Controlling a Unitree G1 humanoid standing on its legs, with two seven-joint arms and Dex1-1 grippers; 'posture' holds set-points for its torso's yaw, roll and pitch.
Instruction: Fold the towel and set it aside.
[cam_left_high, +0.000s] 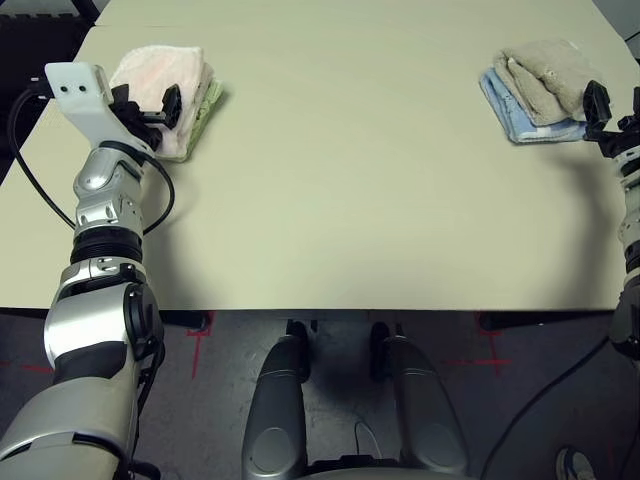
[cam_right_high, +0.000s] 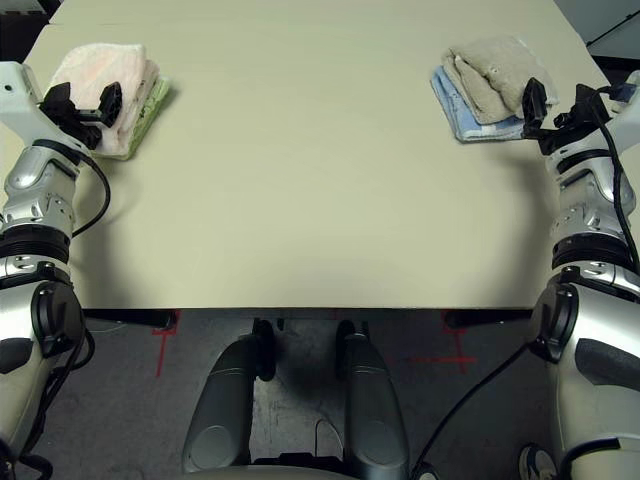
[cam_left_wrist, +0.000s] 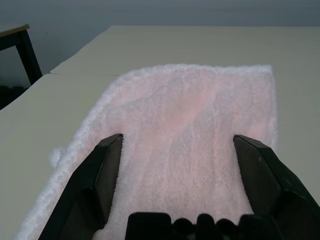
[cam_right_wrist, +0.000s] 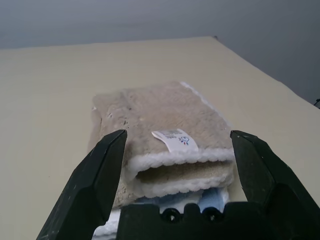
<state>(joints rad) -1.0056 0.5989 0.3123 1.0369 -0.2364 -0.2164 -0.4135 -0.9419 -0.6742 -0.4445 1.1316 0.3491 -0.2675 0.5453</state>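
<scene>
Two stacks of folded terry cloth lay on the matte beige worktop (cam_left_high: 340, 180). On the left, the fluffy pale pink folded towel (cam_left_high: 160, 72) capped a light green one (cam_left_high: 203, 115), beneath the spread left gripper (cam_left_high: 148, 108). The right gripper (cam_right_high: 551, 105), also spread, hovered by a beige towel (cam_right_high: 495, 70) over a blue one (cam_right_high: 470, 118).

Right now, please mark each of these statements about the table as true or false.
1. The pink towel lies folded on a green towel. True.
2. The left gripper is shut on the pink towel. False: its fingers stand open above it.
3. The beige towel lies on a blue towel. True.
4. Both piles sit in the middle of the table. False: one is at the far left, one at the far right.
5. The right gripper is open. True.
</scene>
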